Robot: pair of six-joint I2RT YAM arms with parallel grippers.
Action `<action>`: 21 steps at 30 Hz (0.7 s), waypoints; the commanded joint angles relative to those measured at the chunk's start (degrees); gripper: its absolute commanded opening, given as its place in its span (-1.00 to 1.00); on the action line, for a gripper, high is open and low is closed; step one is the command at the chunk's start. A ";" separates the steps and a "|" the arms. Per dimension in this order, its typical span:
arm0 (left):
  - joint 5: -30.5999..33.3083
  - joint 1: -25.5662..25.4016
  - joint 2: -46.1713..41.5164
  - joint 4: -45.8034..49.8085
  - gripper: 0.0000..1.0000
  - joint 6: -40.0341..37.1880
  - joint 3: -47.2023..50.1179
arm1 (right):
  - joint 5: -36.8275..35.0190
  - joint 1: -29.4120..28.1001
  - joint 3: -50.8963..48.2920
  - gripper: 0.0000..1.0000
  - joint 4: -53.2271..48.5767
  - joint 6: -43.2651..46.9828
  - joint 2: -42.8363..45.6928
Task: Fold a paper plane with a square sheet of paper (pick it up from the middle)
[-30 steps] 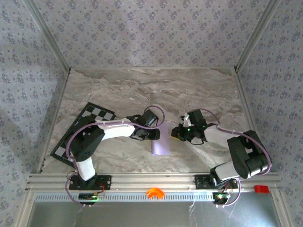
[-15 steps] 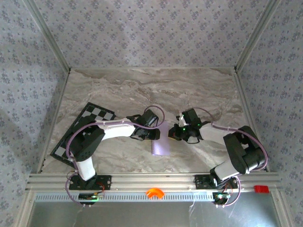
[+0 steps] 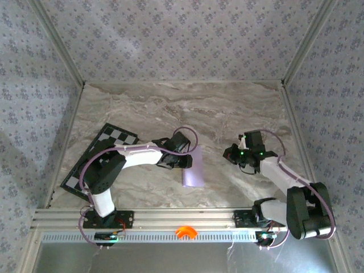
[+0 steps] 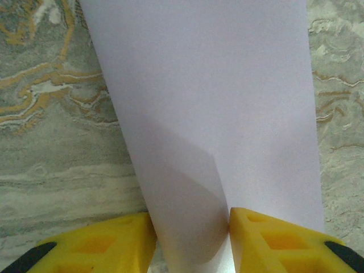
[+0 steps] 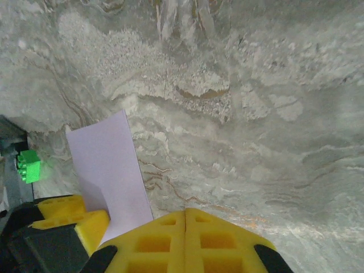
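Observation:
The square sheet of paper [image 3: 194, 170] is a narrow pale lilac folded strip lying on the marble table, at about the centre. My left gripper [image 3: 189, 161] is part open at its far left edge. In the left wrist view a curled fold of the sheet [image 4: 199, 114] sits loose between the yellow fingers [image 4: 108, 244] of the left gripper [image 4: 190, 233]. My right gripper [image 3: 228, 154] hovers to the right of the sheet, apart from it. Its jaws [image 5: 186, 222] are pressed together with nothing between them. The right wrist view has the sheet [image 5: 108, 165] at lower left.
A black-and-white checkered board [image 3: 105, 145] lies under the left arm at the left. A tiny green block [image 5: 28, 166] shows at the left edge of the right wrist view. Patterned walls close in the table [image 3: 170, 108] on three sides.
My right gripper has closed fully and drawn back to the right, away from the sheet. The left gripper and the sheet have stayed put.

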State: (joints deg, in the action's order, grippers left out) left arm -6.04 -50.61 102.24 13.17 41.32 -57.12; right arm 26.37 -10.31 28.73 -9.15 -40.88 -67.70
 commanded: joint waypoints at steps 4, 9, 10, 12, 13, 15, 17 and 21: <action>3.32 0.66 4.72 3.17 -0.15 -1.54 2.13 | 5.11 -5.73 1.15 -0.99 3.92 0.96 -4.01; 3.33 0.69 4.64 2.94 -0.15 -1.33 2.37 | 3.07 -13.93 4.89 -1.00 5.90 0.62 -9.89; 3.41 0.69 4.60 2.87 -0.15 -1.35 2.37 | 1.91 -15.35 5.83 -1.00 5.67 0.58 -11.22; 3.28 0.62 4.73 2.91 -0.15 -1.37 2.37 | -0.30 -17.69 7.49 -1.00 4.81 0.55 -13.69; 3.32 0.67 4.68 2.90 -0.15 -1.33 2.37 | -0.78 -18.63 8.26 -1.00 4.75 0.62 -14.91; 3.27 0.67 4.66 2.80 -0.15 -1.33 2.45 | -1.23 -19.97 9.21 -1.00 5.04 0.41 -16.83; 3.31 0.69 4.64 2.61 -0.15 -1.26 2.66 | -1.14 -21.02 9.83 -1.00 5.81 0.09 -18.42; 3.48 0.67 4.55 2.35 -0.15 -1.08 3.02 | 0.35 -21.88 10.20 -1.00 7.57 -0.58 -20.91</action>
State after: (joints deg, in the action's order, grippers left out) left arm -6.02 -50.63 102.24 13.08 41.12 -57.06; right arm 26.76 -31.64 37.67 -2.66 -40.95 -87.05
